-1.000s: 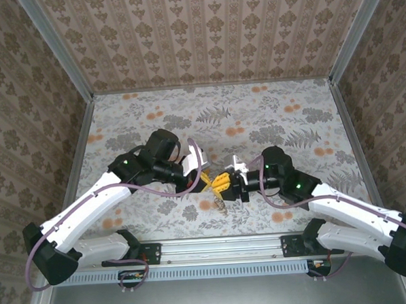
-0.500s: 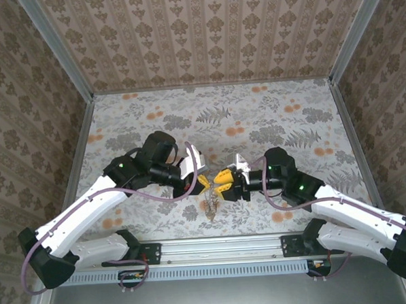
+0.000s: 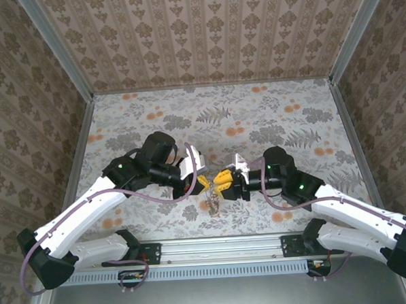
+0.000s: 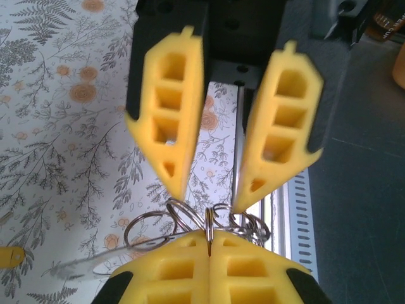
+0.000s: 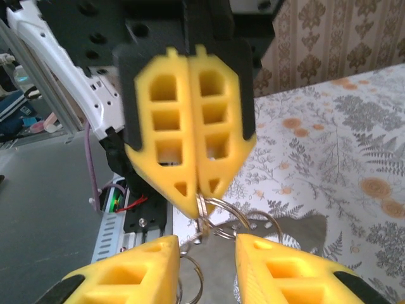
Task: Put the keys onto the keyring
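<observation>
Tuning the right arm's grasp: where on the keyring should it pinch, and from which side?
The keyring hangs from the shut left gripper. Probably best: pinch the free loop just beside those tips, coming from the opposite side, with the right gripper straddling the thin wire. The loops overlap, so isolating one looks hard.
</observation>
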Robot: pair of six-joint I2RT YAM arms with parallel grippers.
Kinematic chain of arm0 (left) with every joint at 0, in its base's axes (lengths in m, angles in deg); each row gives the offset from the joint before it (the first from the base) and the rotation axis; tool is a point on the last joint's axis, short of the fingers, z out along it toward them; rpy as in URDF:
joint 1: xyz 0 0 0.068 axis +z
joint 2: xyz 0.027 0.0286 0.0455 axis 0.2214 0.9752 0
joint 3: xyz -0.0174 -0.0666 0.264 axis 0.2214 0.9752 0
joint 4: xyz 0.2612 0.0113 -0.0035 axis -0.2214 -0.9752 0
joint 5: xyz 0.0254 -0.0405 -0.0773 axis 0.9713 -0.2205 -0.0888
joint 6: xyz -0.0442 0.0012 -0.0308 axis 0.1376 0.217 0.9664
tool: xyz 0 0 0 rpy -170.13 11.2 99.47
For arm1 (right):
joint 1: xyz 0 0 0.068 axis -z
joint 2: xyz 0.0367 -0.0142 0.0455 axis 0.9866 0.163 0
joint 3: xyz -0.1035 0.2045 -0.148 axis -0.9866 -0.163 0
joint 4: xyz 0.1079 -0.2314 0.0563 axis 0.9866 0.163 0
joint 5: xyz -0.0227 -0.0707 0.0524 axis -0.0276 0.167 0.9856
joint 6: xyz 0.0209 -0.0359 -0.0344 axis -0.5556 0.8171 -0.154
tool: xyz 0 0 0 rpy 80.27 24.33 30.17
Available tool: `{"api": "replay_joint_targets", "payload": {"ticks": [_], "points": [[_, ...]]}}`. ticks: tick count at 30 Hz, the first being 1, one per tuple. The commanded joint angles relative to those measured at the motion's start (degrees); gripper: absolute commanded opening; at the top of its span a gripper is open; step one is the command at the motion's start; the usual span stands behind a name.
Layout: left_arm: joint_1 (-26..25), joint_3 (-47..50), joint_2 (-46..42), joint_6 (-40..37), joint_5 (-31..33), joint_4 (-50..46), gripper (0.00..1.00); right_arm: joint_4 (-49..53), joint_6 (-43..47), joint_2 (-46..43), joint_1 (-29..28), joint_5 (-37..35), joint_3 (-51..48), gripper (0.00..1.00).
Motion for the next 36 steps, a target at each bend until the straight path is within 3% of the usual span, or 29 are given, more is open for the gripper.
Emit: {"api": "replay_joint_targets", "payload": {"ticks": [1, 21, 26, 29, 30, 33, 36], "points": [[-0.2, -0.9, -0.5, -1.4, -0.3, -0.5, 0.00, -0.4, -1.0, -1.7, -0.6, -0.2, -0.9, 0.30], [-0.4, -1.6, 0.3, -1.4, -0.3, -0.7, 0.00, -2.9, 0.1, 2.3, -1.8, 1.4, 1.7, 0.22], [-0.4, -1.6, 0.5, -1.5, -0.2, -1.0, 0.00, -3.1, 0.4, 3.3, -2.3, 1.8, 1.9, 0.08], [-0.7, -1.4, 0.5, -1.3, -0.2, -0.9, 0.00, -3.5, 0.3, 3.5, -2.3, 1.4, 1.9, 0.06], [-0.8, -1.4, 0.5, -1.3, -0.1, -0.9, 0.00, -3.6, 0.2, 3.5, -2.2, 1.3, 1.9, 0.07], [-0.9, -1.3, 0.5, -1.3, 0.2, -0.9, 0.00, -4.1, -0.1, 3.3, -2.2, 1.6, 1.9, 0.21], [-1.0, -1.4, 0.6, -1.3, 0.4, -0.8, 0.00, -4.7, -0.3, 3.1, -2.3, 2.0, 1.9, 0.25]]}}
